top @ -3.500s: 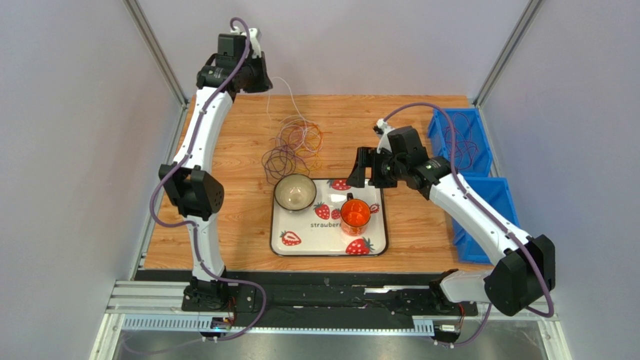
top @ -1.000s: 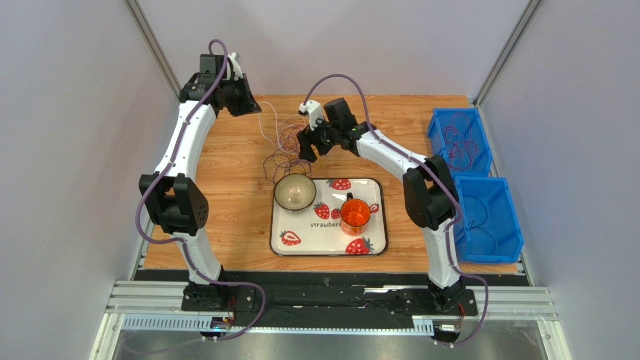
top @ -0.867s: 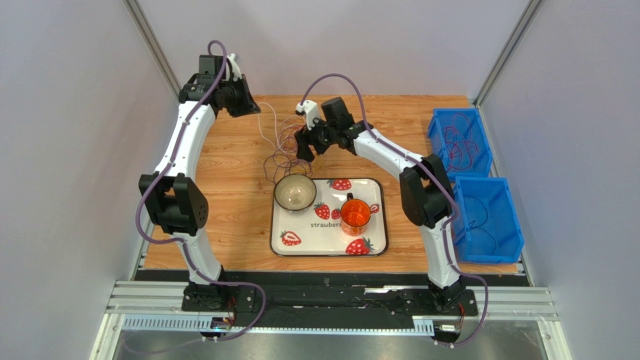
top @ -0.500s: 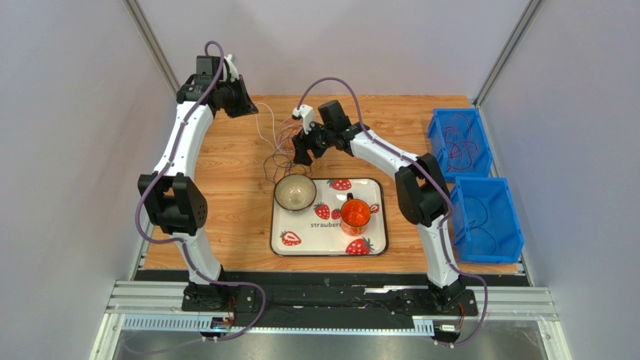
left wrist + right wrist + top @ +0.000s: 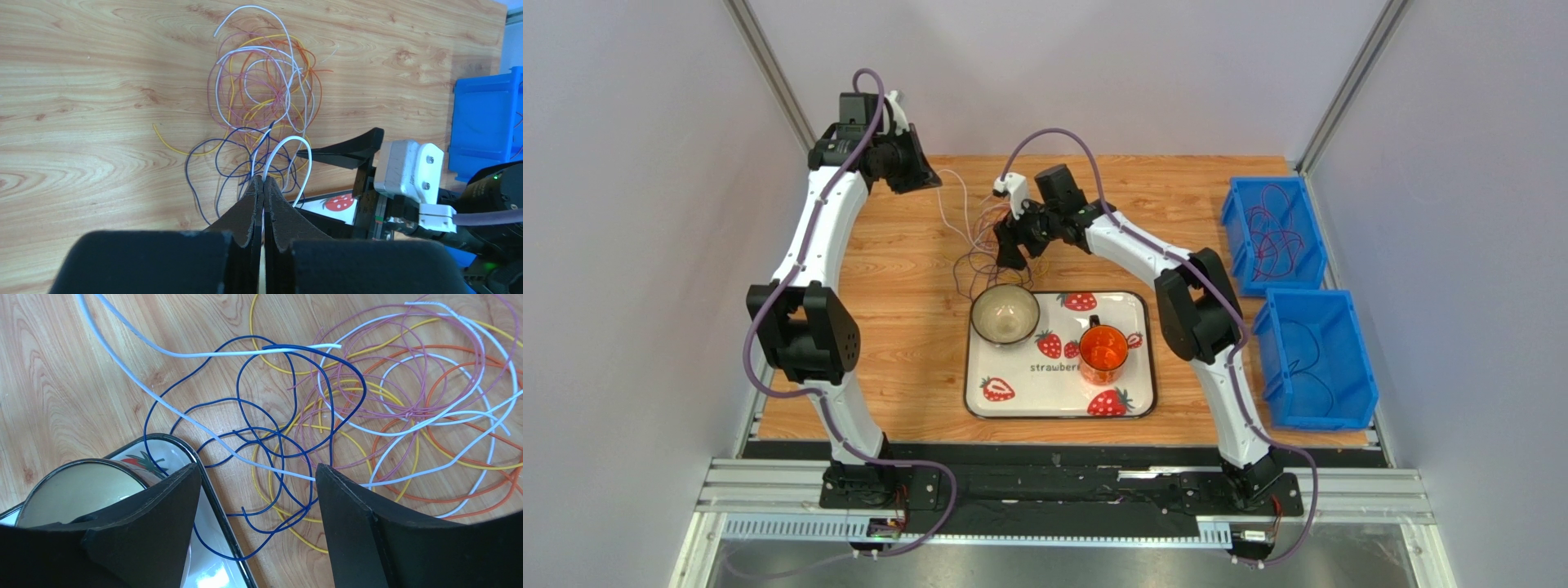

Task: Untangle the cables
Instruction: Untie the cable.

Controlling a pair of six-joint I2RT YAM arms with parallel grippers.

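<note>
The left end effector [image 5: 263, 190] is clenched tight on a white cable [image 5: 288, 147], whose loop comes right out from between the fingertips. It hangs up near the far-left corner of the bench [image 5: 891, 368], with the strand running back toward the pile. The right end effector [image 5: 255, 471] is spread wide and holds nothing. It hovers low over the near side of the tangle, with a dark blue cable [image 5: 270, 416] lying between its fingers.

The cables [image 5: 995, 233] themselves sit in the middle of the bench toward the far edge, just past the far-left corner of the strawberry tray [image 5: 1014, 398] that carries a bowl [image 5: 1004, 315] and an orange cup [image 5: 1102, 349].

Progress-wise, it looks partway done. The far blue bin [image 5: 1234, 208] at the right edge has reddish loops in it, and the near blue bin [image 5: 1339, 325] has a few dark strands. The main knot is still a proper mess though: purple, orange, yellow, white and blue all cross each other, so plenty is left to pull apart.

Compared with a few seconds back, the right arm has swung from the right side of the tray all the way over to the pile. Over the last second it creeps a little further left, while the left arm backs off slightly toward its corner.
</note>
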